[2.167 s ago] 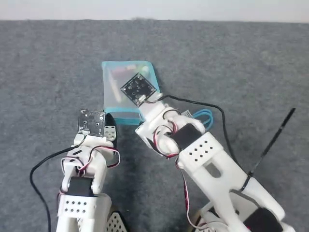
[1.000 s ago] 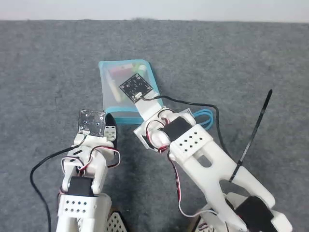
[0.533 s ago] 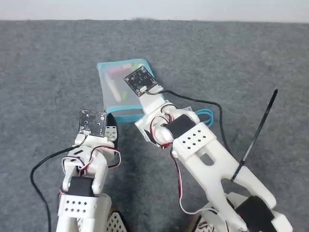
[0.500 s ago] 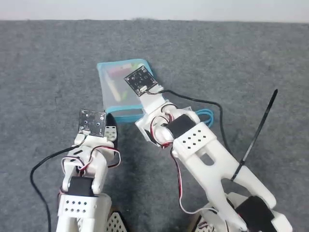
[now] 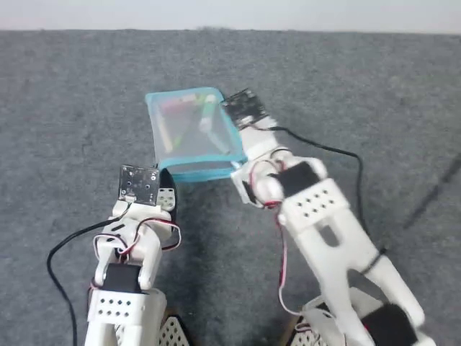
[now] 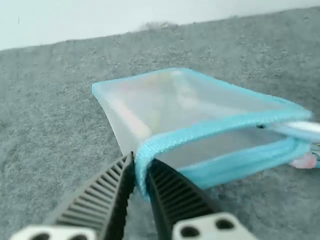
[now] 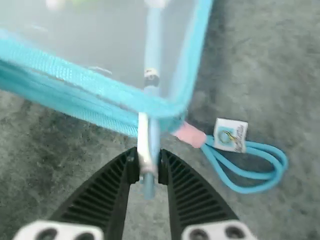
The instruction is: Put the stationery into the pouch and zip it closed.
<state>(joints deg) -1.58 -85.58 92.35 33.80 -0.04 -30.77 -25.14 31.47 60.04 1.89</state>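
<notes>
The pouch (image 5: 189, 137) is translucent with a light blue zip edge and lies on the grey carpet, with pink and green stationery (image 5: 189, 115) showing through it. My left gripper (image 5: 169, 184) is shut on the pouch's near left corner, its fingers pinching the zip edge (image 6: 150, 150). My right gripper (image 7: 147, 162) is shut on a white and light blue pen that sticks out of the opening at the pouch's (image 7: 100, 45) near right corner (image 5: 236, 164). A blue cord loop (image 7: 250, 162) with a small white tag (image 7: 230, 135) trails from that corner.
Grey carpet (image 5: 360, 86) spreads on all sides, up to a pale wall at the far edge. Black cables hang from both arms; one (image 5: 317, 148) arcs to the right of the pouch.
The right arm has swung from above the pouch to its right side, uncovering the pouch. The pouch shifted a little to the left. The left arm has kept still.
</notes>
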